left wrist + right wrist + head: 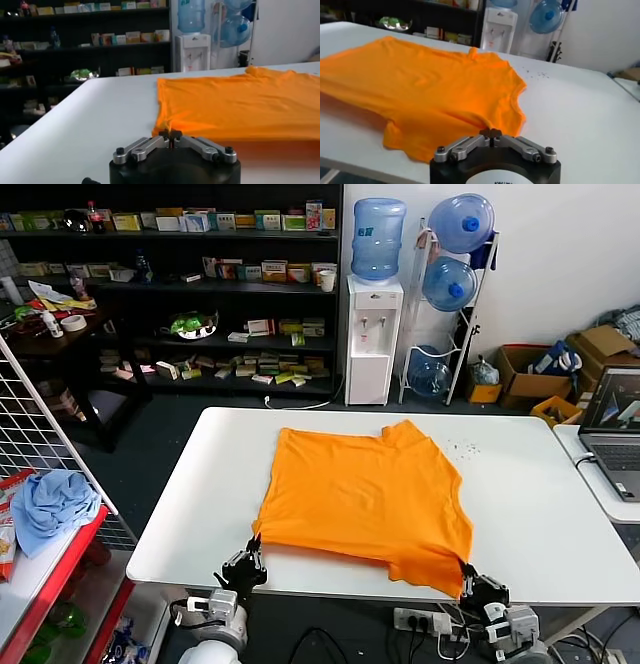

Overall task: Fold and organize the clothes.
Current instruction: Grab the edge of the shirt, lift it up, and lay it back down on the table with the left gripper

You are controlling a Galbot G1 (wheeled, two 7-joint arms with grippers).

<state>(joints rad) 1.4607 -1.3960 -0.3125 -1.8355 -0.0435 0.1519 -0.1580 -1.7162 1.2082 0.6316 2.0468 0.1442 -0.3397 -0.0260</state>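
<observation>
The orange T-shirt [365,499] lies spread on the white table [560,514], no fold made yet. The near hem corner and the cloth by the near sleeve are pinched by the closed left gripper [250,552] and right gripper [470,576]; all folding remains.

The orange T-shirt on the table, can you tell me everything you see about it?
The orange T-shirt is bright, soft-looking cloth with short sleeves. It lies spread out but a bit crooked and wrinkled on the white table, its bottom hem to the left and a sleeve reaching the near edge. No print shows on the side facing up. The left gripper is shut on the hem's near corner, and the right gripper is shut on the cloth by the near sleeve. Nothing else touches it.
</observation>
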